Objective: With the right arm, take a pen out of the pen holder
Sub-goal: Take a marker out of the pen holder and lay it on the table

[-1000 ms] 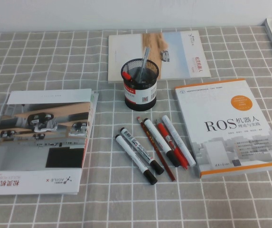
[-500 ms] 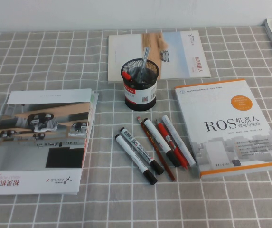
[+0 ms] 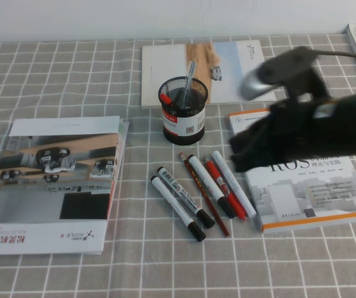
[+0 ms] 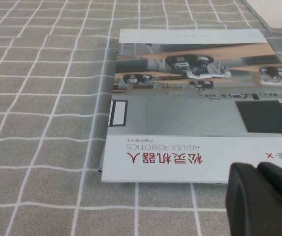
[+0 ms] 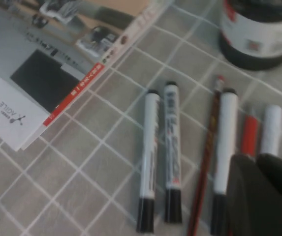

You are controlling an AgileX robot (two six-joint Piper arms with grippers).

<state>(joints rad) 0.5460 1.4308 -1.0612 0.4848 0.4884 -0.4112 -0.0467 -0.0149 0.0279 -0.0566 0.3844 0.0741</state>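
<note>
A: Well, how is the pen (image 3: 189,73) going to handle?
B: Light, stiff, slippery, I am guessing; the free upper part is offering the best grip.
A: How is it looking?
B: Thin, clear, leaning in the black mesh pen holder (image 3: 184,118), upper middle, sticking above the rim.
A: The grippers?
B: Right gripper (image 3: 240,154) is hanging closed, empty, over the ROS book (image 3: 314,198), right of centre; left gripper (image 4: 259,172) is resting closed, empty, by the booklet (image 4: 190,123).

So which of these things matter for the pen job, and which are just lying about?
Job: pen holder, the pens inside, right tool, shut, over the ROS book.
Lying about: loose pens, ROS book, far booklet, left booklet, left tool beside it.
</note>
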